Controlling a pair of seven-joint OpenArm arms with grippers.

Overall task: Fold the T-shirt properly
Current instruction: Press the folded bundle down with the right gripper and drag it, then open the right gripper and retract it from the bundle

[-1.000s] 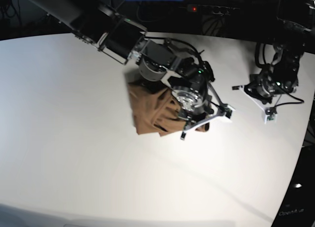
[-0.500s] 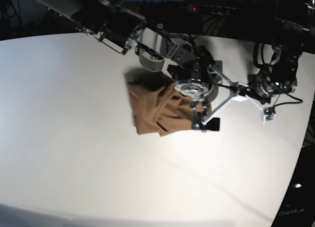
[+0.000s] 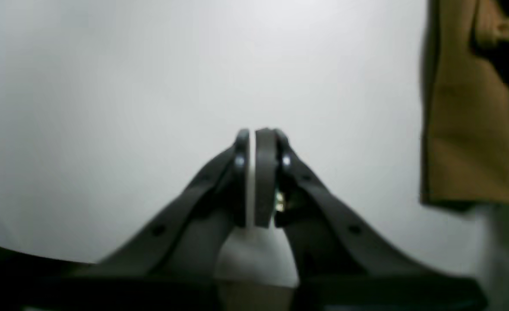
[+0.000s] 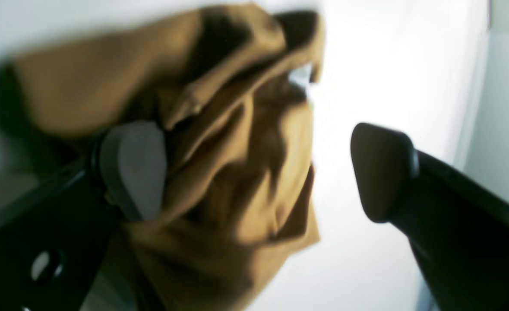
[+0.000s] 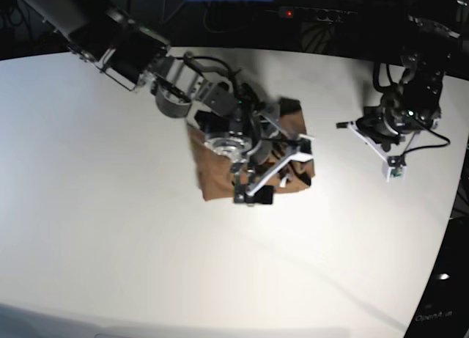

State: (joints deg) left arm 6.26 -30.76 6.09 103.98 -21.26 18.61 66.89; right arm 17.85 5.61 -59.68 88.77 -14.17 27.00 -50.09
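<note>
You are hovering the right gripper (image 5: 282, 171), jaws spread and empty, over the bunched tan-brown cotton T-shirt (image 5: 220, 173) to regrasp; the left gripper (image 5: 370, 144) is waiting clenched on nothing, well apart.

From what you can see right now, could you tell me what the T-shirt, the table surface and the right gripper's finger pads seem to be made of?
T-shirt: soft woven or knit cloth, probably cotton, matte tan-brown; it bunches into limp folds.
Table: smooth white board, perhaps laminate, faintly glossy; it shows a bright glare patch.
Right gripper finger pads: matte grey, possibly rubber or plastic; the blur leaves it open.
</note>
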